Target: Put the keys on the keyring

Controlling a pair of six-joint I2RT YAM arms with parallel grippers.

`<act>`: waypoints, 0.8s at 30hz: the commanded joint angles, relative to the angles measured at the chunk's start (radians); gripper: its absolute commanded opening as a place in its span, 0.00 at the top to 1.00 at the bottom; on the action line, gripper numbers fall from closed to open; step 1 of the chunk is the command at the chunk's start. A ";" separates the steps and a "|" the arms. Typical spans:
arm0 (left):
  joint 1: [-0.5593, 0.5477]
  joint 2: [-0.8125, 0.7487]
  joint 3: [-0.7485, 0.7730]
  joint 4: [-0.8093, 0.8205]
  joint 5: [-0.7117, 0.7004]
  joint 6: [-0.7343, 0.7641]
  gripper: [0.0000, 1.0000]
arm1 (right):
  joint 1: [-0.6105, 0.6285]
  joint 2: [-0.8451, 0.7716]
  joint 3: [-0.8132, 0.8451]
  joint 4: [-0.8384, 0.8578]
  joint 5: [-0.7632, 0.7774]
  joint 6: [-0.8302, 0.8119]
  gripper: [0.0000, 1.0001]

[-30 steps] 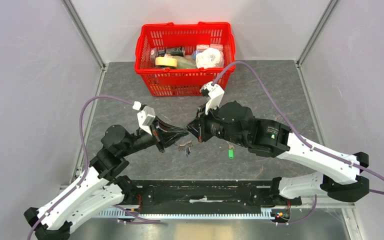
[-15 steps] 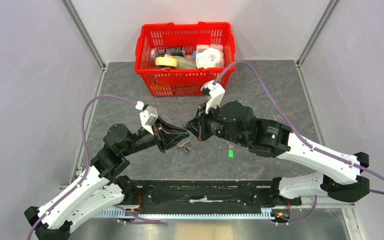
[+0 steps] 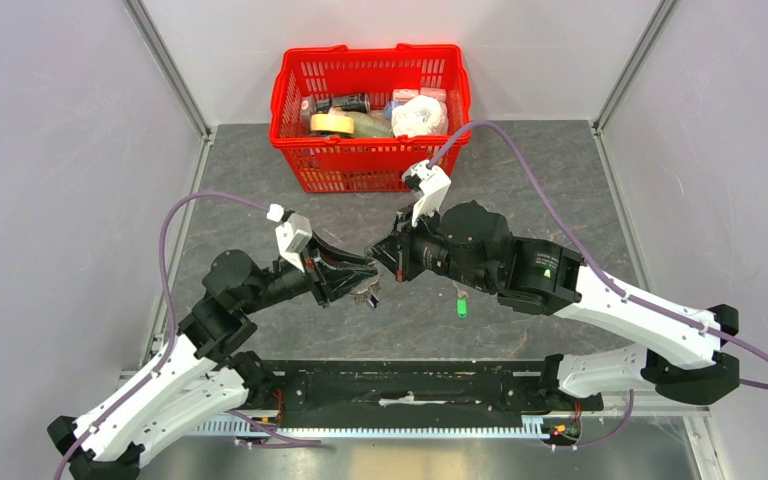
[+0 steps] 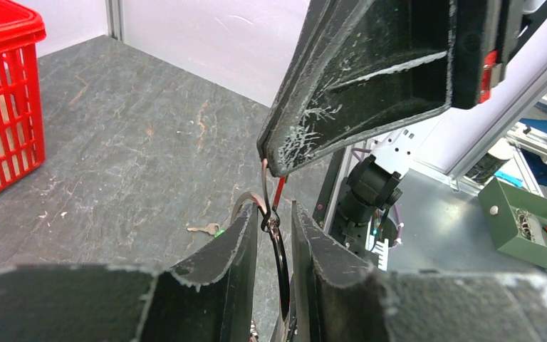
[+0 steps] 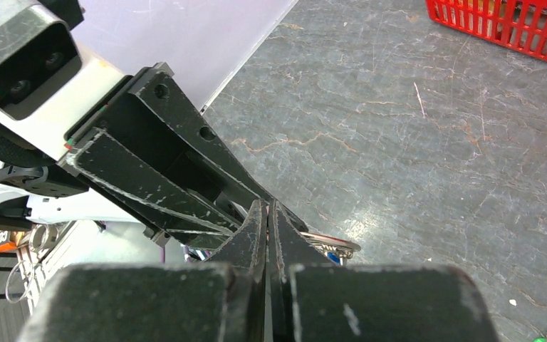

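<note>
Grey, slate-patterned tabletop (image 3: 560, 190) fills the floor of the cell, walled by pale panels on three sides. Two white-and-black jointed robot arms reach in from the near edge, the left arm (image 3: 200, 330) angling toward the middle and the right arm (image 3: 570, 285) stretching across to meet it. A red plastic mesh basket (image 3: 370, 50) stands at the far edge, well apart from both arms.

The black two-finger left gripper (image 3: 365, 268) and the black two-finger right gripper (image 3: 376, 254) meet tip to tip above the middle of the table. The left fingers (image 4: 242, 246) are drawn close together loosely around the thin round silvery wire keyring (image 4: 280, 263), which stands on edge in the narrow slot between them. The right fingers (image 5: 253, 228) are pressed together, leaving only a hairline slit. Their tip touches the top of the wire, but whether it pinches the wire cannot be told.

Inside the basket lie a white crumpled bundle (image 3: 420, 115) and a yellowish roll of tape (image 3: 332, 123), among other items too small to name.

A cluster of small silvery keys (image 3: 367, 294) hangs from the ring just under the left gripper. A blue fleck (image 5: 335, 258) shows just below the ring in the right wrist view, too small to identify.

The small metal key with the bright green plastic head (image 3: 460, 308) lies flat on the table beside the right arm, apart from the ring and from both grippers.
</note>
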 commanded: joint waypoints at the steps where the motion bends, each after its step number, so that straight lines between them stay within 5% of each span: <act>1: 0.001 -0.029 0.020 0.027 -0.010 0.004 0.69 | 0.000 -0.026 0.024 0.056 0.013 0.005 1.00; 24: 0.001 -0.040 0.002 0.056 -0.048 0.002 0.68 | 0.000 -0.023 0.015 0.060 -0.010 0.012 1.00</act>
